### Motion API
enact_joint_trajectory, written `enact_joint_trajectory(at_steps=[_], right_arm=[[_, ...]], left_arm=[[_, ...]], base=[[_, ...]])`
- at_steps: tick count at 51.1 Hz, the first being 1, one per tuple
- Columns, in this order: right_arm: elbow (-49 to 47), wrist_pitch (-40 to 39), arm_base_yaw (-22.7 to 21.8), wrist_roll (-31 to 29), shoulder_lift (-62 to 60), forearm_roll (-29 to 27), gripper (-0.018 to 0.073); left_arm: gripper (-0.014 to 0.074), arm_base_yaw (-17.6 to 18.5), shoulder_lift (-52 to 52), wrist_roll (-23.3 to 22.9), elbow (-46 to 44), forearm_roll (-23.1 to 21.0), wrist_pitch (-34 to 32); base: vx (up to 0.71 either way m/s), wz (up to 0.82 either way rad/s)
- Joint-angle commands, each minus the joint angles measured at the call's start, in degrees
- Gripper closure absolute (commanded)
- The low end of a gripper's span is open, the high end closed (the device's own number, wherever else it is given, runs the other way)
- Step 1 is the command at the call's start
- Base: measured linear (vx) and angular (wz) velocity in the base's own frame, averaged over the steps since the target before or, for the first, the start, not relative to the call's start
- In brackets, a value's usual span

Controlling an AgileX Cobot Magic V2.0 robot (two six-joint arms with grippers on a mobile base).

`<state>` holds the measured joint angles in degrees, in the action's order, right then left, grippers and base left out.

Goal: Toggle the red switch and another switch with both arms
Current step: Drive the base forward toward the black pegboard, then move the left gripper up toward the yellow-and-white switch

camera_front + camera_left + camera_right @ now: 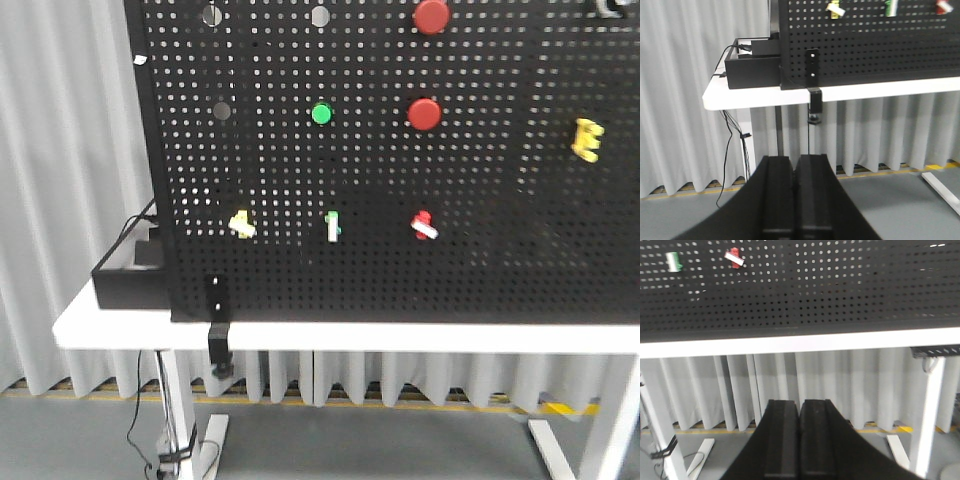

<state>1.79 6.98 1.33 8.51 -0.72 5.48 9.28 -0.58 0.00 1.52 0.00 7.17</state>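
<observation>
black pegboard panel (400,150) standing upright on a white tabletop (300,335), filling the centre and right of the front view. a clamp (218,345) at lower left of that view fixes the panel to the tabletop edge.

left pincer (796,165), bottom centre of the left wrist view: jaws pressed together, holding nothing, low and well apart from the panel, below tabletop level. right pincer (800,407), bottom centre of the right wrist view: likewise closed, empty, low and well apart.

two round red push buttons (423,113) occupy the upper middle of the front view.

three small toggles sit in one row in the lower middle of the panel. the red switch (424,225) is rightmost, directly under the round red buttons. a white toggle with a green tint (333,226) is in the middle. the pale yellow switch (242,224) is leftmost.

judged risks: both pincers must rise past the tabletop edge, so a steep approach could strike the edge, or the clamp on the left side. the pale yellow and green-tinted toggles look alike and are neighbours, so the left arm could flip the wrong one. closed tips meeting such small levers off-centre could slip off, and an overshoot upward could press a round red button.
</observation>
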Motion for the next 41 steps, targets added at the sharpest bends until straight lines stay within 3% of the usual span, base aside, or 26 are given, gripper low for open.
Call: enact_joint_trajectory(at_steps=[1, 41], right_arm=[[0.3, -4.9, -0.2, -0.2, -0.6, 0.6, 0.0566], [0.3, -4.9, -0.2, -0.2, -0.6, 0.6, 0.0566]], left_arm=[[0.0594, -0.1, -1.1, -0.5, 1.1, 0.0, -4.9], [0.0594, -0.1, -1.1, -0.5, 1.1, 0.0, -4.9]], base=[[0.39, 0.04], [0.32, 0.01]])
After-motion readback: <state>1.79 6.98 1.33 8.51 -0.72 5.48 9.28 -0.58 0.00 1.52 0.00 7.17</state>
